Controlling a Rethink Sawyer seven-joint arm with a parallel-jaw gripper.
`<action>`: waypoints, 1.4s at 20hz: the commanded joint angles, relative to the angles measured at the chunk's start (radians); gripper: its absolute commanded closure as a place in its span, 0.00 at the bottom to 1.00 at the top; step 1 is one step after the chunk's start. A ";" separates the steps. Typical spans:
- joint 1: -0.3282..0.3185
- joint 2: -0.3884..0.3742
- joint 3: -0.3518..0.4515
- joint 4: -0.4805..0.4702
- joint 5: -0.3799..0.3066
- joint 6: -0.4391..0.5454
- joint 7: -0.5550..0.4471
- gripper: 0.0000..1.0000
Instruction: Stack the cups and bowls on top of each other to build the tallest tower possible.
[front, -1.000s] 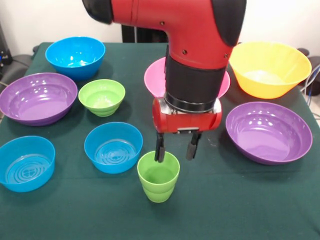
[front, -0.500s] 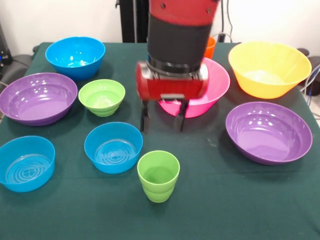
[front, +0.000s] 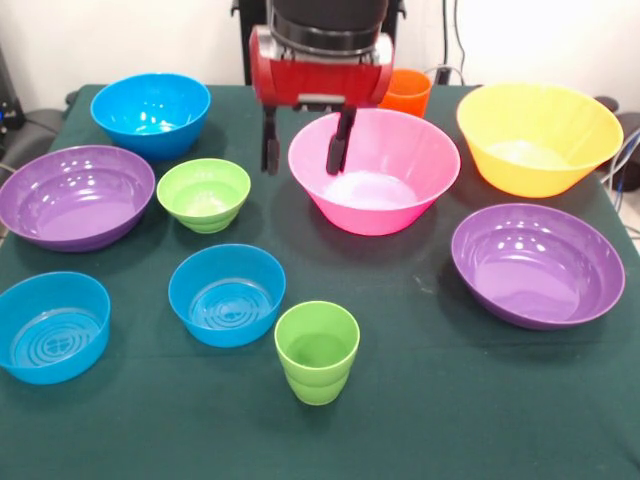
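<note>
Your gripper (front: 304, 150) has risen away from the green cup (front: 317, 352), fingers apart and empty, leaving it unstacked.

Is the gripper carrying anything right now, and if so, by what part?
Nothing is held. The gripper hangs open and empty above the table beside the pink bowl, while the green cup stands alone on the cloth.

Ridged cup (front: 317, 352) stands nearest, alone; big bowl (front: 373, 170) sits mid-table behind it; plain cup (front: 405, 92) behind that bowl.
</note>
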 joint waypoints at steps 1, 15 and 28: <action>-0.017 -0.040 0.020 0.244 -0.048 0.058 -0.096 0.00; -0.045 -0.043 -0.057 0.404 -0.211 -0.216 -0.021 0.00; -0.053 0.081 -0.106 0.414 -0.341 -0.477 0.068 0.00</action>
